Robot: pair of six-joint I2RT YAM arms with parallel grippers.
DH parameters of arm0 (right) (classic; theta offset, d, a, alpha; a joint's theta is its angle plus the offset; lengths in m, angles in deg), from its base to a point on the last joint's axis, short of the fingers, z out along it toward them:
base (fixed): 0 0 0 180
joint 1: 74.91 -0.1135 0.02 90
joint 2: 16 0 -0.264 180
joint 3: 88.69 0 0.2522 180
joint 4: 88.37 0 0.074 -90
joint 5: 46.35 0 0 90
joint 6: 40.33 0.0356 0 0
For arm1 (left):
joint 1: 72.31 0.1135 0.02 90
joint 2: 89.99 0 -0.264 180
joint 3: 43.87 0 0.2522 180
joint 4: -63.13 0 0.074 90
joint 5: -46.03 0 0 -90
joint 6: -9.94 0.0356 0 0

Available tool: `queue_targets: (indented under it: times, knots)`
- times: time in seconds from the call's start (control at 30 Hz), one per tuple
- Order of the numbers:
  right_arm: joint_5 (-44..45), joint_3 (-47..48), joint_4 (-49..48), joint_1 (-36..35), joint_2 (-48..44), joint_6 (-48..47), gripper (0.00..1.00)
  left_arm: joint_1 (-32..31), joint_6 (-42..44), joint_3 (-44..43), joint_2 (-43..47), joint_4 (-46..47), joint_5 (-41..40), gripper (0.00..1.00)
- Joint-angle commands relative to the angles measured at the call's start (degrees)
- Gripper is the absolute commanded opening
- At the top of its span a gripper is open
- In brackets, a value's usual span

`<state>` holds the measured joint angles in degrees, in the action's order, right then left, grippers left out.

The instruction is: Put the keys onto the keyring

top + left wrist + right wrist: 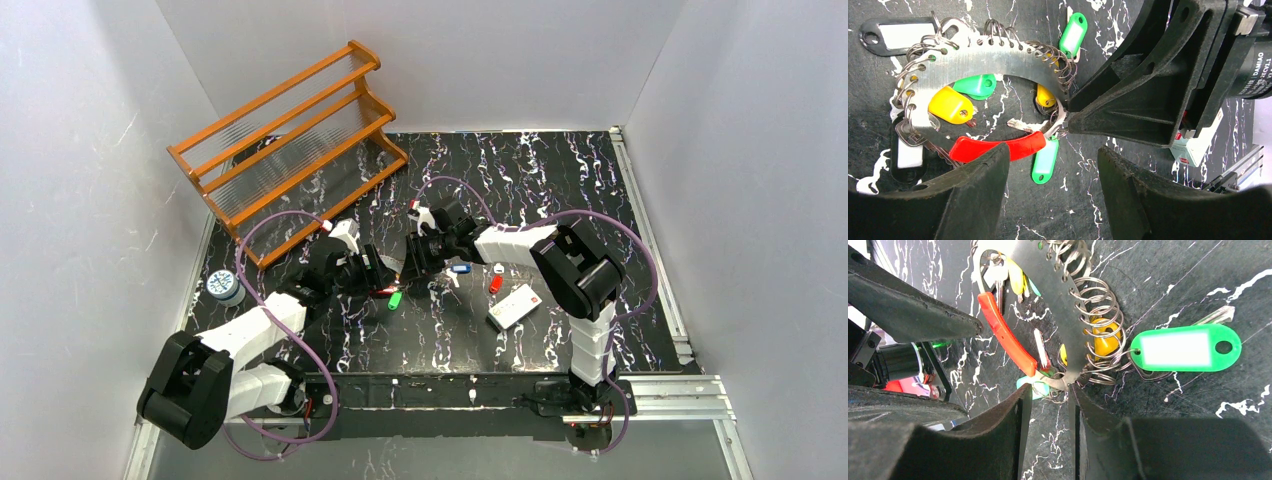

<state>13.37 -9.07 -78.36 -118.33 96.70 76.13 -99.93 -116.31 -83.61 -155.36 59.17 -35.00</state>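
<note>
The keyring (998, 57) is a flat silver band loop strung with many small wire rings and a red handle (998, 147). It lies on the black table between both arms. Keys with yellow (950, 105) and green (975, 85) heads hang on it, along with green tags (1045, 160). My right gripper (1049, 390) is part open at the band's end by the red handle (1008, 335). My left gripper (1053, 155) is open and empty, with the red handle just beyond its left fingertip. Loose blue (460, 268) and red (495, 284) keys lie to the right.
A white card (515, 305) with a red dot lies right of the keys. An orange rack (290, 140) stands at the back left. A small round jar (224, 287) sits at the left edge. Black tags (895, 35) lie by the ring.
</note>
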Motion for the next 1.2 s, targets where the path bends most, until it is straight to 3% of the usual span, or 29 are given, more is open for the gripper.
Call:
queue_targets:
  times: [0.0,0.77,1.17]
  knots:
    - [2.18,1.98,2.11,-0.35,1.29,-1.14,0.41,0.02,0.11,0.31,0.76,-0.4,-0.36,0.63]
    - [9.43,-5.95,-2.51,-0.61,-8.31,-1.08,0.39,0.02,0.04,0.66,1.64,-0.92,-0.9,0.63]
    - [12.36,-6.61,-3.32,-0.57,-5.94,-0.13,0.26,0.02,-0.2,0.93,1.73,-0.49,-0.99,0.63]
